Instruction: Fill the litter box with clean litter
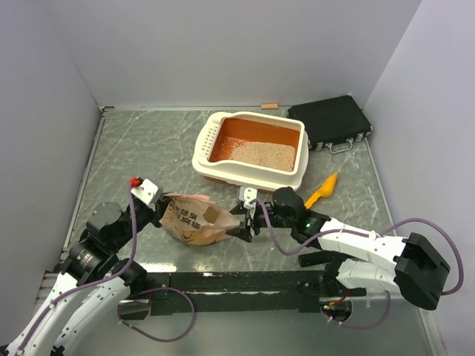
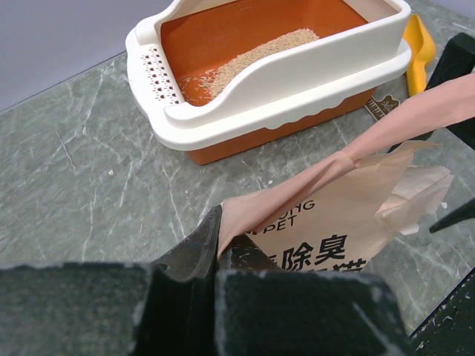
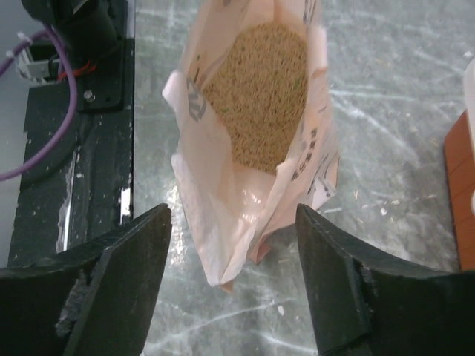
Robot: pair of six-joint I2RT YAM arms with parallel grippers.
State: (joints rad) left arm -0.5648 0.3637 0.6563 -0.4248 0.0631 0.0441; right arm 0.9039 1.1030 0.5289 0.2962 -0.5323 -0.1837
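Top view: litter box (image 1: 202,152) at far centre of the table (image 1: 133,148), with clean litter (image 1: 261,154) over part of its orange floor. Paper bag (image 1: 194,217) stands upright near my bases. My left gripper (image 1: 159,210) is at its left end, my right gripper (image 1: 247,222) at its right.

Left wrist: my jaws are pinched tight on a fold of the bag's edge. The box is beyond it.

Right wrist: my jaws stand wide apart, astride the bag's near end; I cannot tell if they touch it. More litter sits inside the open bag.
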